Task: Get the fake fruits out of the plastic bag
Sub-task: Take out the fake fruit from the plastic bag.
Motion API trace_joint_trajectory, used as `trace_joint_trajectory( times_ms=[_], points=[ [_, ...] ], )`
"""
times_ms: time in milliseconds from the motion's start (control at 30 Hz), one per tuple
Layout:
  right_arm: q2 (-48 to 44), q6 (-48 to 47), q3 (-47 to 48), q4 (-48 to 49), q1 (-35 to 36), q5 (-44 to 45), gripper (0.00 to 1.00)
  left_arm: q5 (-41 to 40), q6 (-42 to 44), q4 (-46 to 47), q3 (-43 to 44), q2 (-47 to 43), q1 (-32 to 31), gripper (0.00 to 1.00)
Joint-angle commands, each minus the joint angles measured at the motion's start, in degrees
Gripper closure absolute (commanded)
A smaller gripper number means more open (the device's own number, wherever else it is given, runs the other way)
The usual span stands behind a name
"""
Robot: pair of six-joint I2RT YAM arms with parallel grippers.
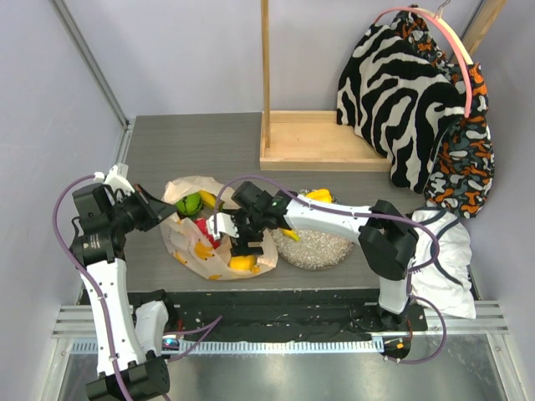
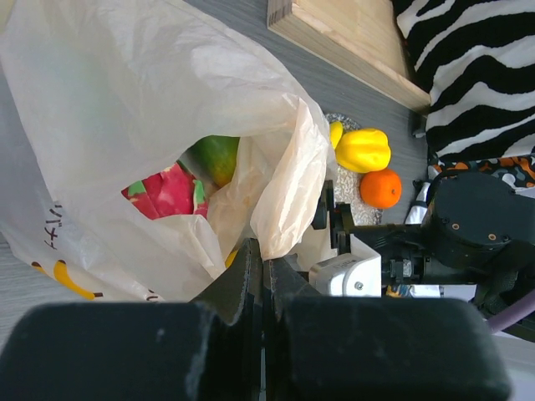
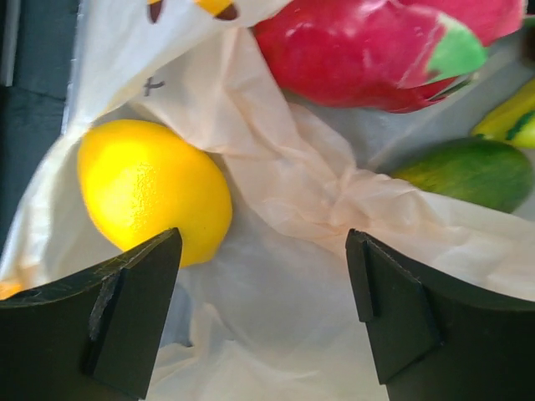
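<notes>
The plastic bag (image 1: pixel 194 251) lies open on the table, left of the speckled plate (image 1: pixel 328 249). My left gripper (image 1: pixel 163 219) is shut on a fold of the bag's rim (image 2: pixel 280 200) and holds the mouth open. Inside the bag are a green fruit (image 2: pixel 216 157), a red fruit (image 2: pixel 167 190) and a lemon (image 3: pixel 150 188). My right gripper (image 3: pixel 263 276) is open inside the bag, over crumpled plastic, with the lemon by its left finger and the red fruit (image 3: pixel 359 50) beyond. A yellow pepper (image 2: pixel 363 149) and an orange (image 2: pixel 381 188) rest on the plate.
A wooden stand base (image 1: pixel 322 142) sits at the back. A zebra-print cloth (image 1: pixel 410 100) hangs at the back right. A white bundle (image 1: pixel 451 259) lies at the right edge. A banana (image 1: pixel 290 235) lies at the plate's left rim.
</notes>
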Motion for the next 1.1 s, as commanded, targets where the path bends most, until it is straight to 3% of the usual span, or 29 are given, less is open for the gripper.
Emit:
trace_joint_trajectory(
  times_ms=[0,233,500,733,867,1000,1067],
  points=[
    [-0.1,-3.0,-1.7,4.4,0.2,5.3,0.12,0.0,-0.3,1.6,1.6,-0.6,-0.3,1.00],
    [-3.5,-9.0,-3.7,-1.2,1.4,-1.2,0.13,0.0,-0.3,1.2,1.3,-0.7,-0.3,1.00],
    [-0.5,-12.7,-0.5,-10.0,3.4,-6.7,0.15,-0.3,-0.3,1.3,0.9,-0.7,-0.3,1.00],
    [3.0,-10.1,1.8,-9.9,5.1,-8.9,0.15,-0.7,-0.3,1.2,-0.1,-1.5,-0.2,1.00],
    [4.7,-8.4,2.7,-8.3,5.7,-7.3,0.24,-0.9,0.0,0.8,-0.2,-1.6,-0.2,1.00],
    [2.2,-6.1,3.4,-6.9,5.5,-6.1,0.46,-0.9,0.0,1.0,-0.1,-1.6,-0.2,1.00],
    [0.5,-5.7,4.2,-6.8,5.2,-5.9,0.49,-0.7,-0.3,1.2,-0.1,-1.4,-0.2,1.00]
  ],
)
